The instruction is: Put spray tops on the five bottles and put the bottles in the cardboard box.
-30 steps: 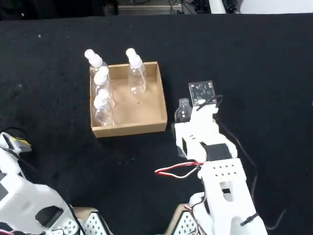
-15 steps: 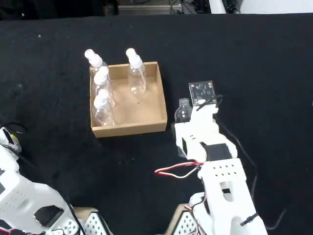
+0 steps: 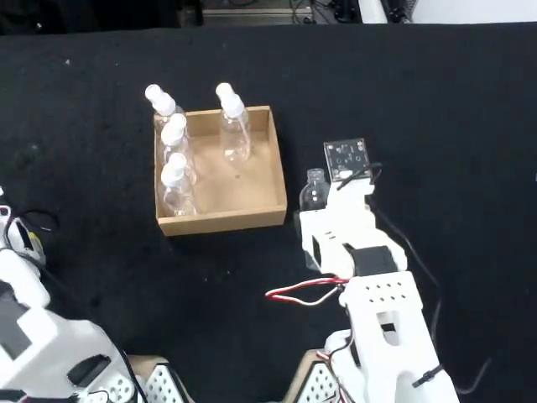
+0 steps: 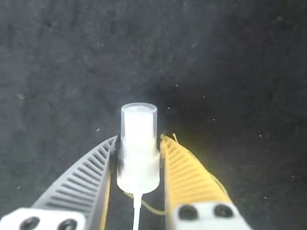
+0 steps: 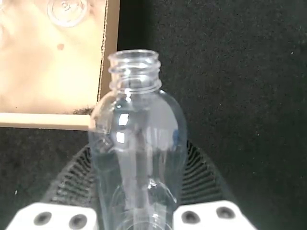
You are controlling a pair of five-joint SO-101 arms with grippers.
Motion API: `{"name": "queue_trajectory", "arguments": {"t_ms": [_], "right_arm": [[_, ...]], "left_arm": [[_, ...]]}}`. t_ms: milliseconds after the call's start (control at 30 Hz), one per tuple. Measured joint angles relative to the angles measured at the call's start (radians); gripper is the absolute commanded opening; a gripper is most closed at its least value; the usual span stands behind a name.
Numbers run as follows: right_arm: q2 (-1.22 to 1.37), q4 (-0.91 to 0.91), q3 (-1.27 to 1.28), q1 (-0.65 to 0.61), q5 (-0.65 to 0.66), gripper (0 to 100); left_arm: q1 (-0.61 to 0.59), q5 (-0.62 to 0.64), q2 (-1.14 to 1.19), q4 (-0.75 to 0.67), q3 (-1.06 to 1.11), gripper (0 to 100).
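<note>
- Four clear plastic capped bottles [image 3: 174,180], each wearing a white spray head, are standing in the open brown cardboard box [image 3: 222,221].
- One uncapped clear plastic bottle [image 5: 136,110] is sitting between the right gripper [image 5: 139,148] fingers, which are pinching its body. Its open neck is projecting past the fingertips, with the box wall just beyond.
- One loose white spray top [image 4: 139,120] is being pinched by the left gripper [image 4: 139,148] fingers, its cap protruding past the tips.
- The right arm [image 3: 357,252] is stretching forward beside the box. The left arm [image 3: 33,336] is sitting well apart from it.
</note>
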Motion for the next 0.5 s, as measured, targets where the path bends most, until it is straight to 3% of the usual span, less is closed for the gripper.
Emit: {"name": "queue_trajectory", "arguments": {"t_ms": [200,500], "right_arm": [[0.0,0.0,0.0,0.0,0.0,1.0],[0.0,0.0,0.0,0.0,0.0,1.0]], "left_arm": [[0.032,0.0,-0.086,-0.072,0.075,3],[0.244,-0.008,-0.089,-0.092,0.19,4]]}}
